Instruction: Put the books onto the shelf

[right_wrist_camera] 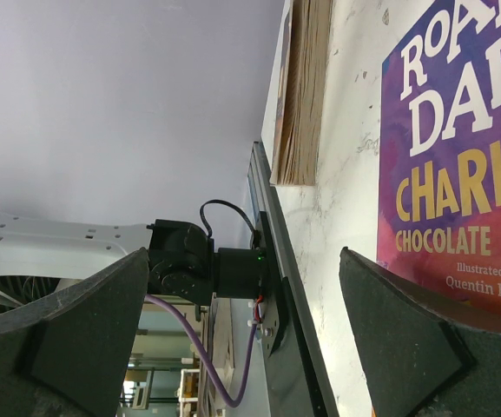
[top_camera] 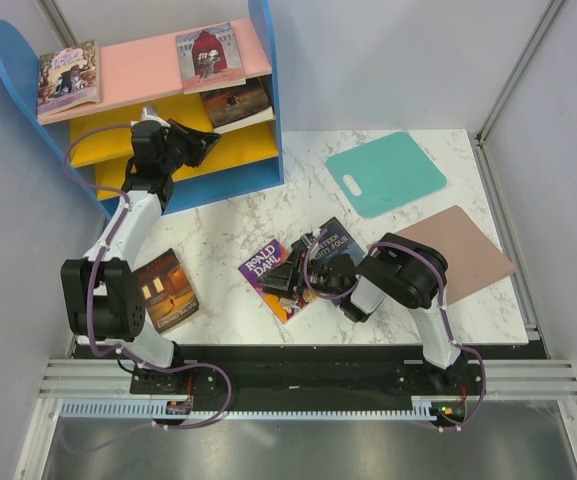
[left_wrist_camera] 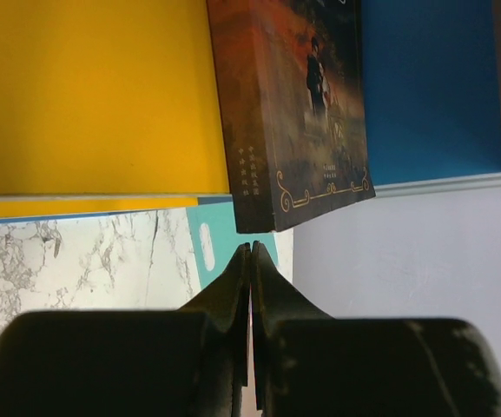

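Shelf (top_camera: 268,110) at the far left of the table (top_camera: 228,225) already carries three volumes. A purple-covered book (top_camera: 68,78) lies flat on the shelf's pink top board at its rounded end, and a red book (top_camera: 208,55) lies on the same board toward its straight blue side. One tier down, a dark book (top_camera: 236,103) lies on a yellow board against that blue side, its near end overhanging the board's front edge. That overhang is probably why the left claw (top_camera: 200,146) sits directly in front of it. The claw's jaws are pressed together with nothing between them, and its tips stop just short of the book's lower edge. Shut like that, it looks set to nudge the book deeper rather than grip it.

In front of the shelf, toward the arm bases, a brown-orange book (top_camera: 166,290) lies flat and untouched. Right of the shelf's blue side and nearer the arms lies the Roald Dahl book (top_camera: 264,266), with the Nineteen Eighty-Four book (top_camera: 336,243) just beside it. The right claw (top_camera: 290,274) hangs low over the Dahl cover, spread fully wide and empty. In its wrist view one finger (right_wrist_camera: 415,347) overlaps the cover, so a pinch likely needs a shift onto the book's edge.

Well right of the shelf lie a teal mat (top_camera: 386,173) and a pinkish-brown mat (top_camera: 458,250).
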Controlling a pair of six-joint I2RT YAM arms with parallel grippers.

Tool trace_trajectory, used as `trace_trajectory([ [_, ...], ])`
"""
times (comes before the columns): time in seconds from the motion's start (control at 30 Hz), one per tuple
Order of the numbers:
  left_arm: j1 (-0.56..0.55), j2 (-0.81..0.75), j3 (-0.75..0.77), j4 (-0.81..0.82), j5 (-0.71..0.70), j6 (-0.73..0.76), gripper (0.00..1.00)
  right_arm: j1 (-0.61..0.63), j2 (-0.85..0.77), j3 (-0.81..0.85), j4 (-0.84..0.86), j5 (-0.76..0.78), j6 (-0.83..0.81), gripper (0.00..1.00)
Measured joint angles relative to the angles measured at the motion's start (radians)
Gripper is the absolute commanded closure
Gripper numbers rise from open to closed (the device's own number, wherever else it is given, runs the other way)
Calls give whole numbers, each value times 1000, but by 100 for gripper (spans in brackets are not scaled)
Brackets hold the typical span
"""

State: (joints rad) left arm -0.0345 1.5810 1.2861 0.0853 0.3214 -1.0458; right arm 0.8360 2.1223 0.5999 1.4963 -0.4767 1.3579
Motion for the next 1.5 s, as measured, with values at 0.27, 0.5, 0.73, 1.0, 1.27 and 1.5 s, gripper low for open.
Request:
trace_trajectory([
  [0.27, 18, 0, 0, 0, -2, 3, 98, 0, 0, 0, 0, 0, 0, 2],
  [0.5, 24, 0, -12, 20, 2, 15, 98, 0, 3, 1, 3, -2, 6, 2],
  [0.73, 29, -28, -97, 35, 15, 25, 98, 0, 3, 0, 4, 0, 6, 2],
  [1.0, 19, -246, -369, 13, 84, 82, 68, -18, -94, -63, -80, 22, -95, 2],
  [1.27, -149, -474, -731, -83, 119, 122, 42, -33, -357, -56, -499, 154, -348, 2],
  [1.5, -176, -670, -980, -238, 117, 111, 38, -33, -453, -16, -825, 293, -493, 2],
])
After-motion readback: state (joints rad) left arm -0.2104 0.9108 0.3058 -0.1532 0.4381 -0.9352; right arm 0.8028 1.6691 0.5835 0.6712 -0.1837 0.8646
